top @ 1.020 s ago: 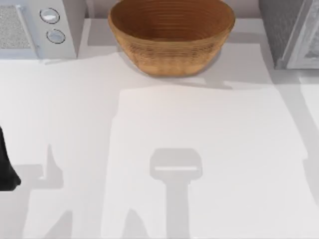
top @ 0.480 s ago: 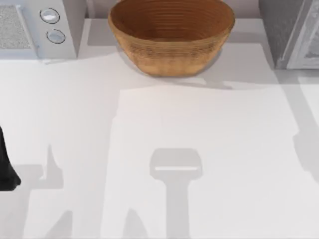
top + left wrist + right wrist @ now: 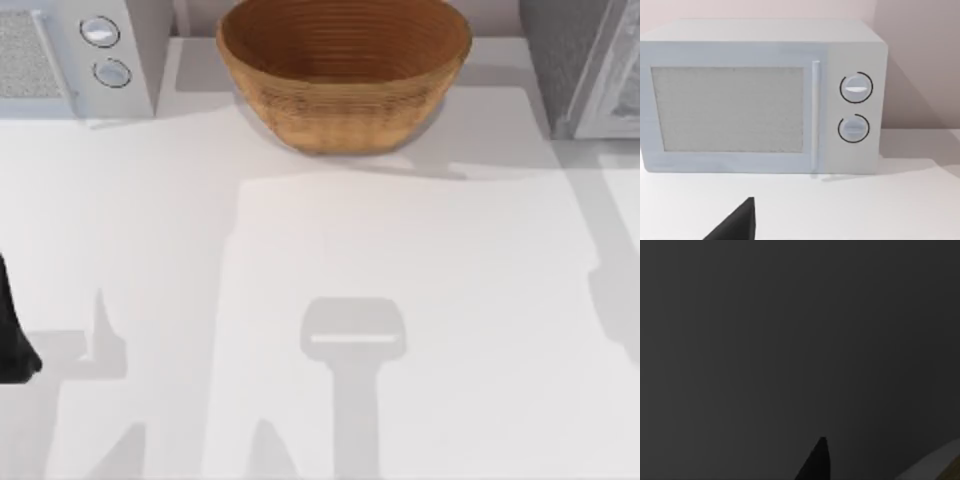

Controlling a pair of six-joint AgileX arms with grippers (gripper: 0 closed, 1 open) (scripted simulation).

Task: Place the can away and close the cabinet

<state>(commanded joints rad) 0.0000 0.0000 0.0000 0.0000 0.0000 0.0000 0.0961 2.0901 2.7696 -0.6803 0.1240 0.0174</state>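
1 thing has changed on the white table [image 3: 150, 220] over the last second: the soft grey shadow [image 3: 620, 310] at its right edge has slid inward and toward the back, and in the last half second it has barely shifted. You can read that as the right arm travelling above that edge toward the speckled grey cabinet [image 3: 575, 60] in the back right corner, then slowing. The right wrist view is dark.

Nothing else has moved. The round woven brown basket [image 3: 345, 70] sits at the back centre, and the pale grey microwave [image 3: 760, 97] with 2 round dials stands in the back left corner, door shut. Your left arm [image 3: 12, 330] is parked at the table's left edge, with the left gripper [image 3: 737, 225] facing the microwave, well apart from it.

You cannot tell how wide either gripper stands, nor whether either has hold of anything. You also cannot tell where the can is, or whether the cabinet door is open. My judgement: the right arm is the 1 at work near the cabinet, so treat both placing and closing as unconfirmed, and watch that right edge for a clash with the cabinet front
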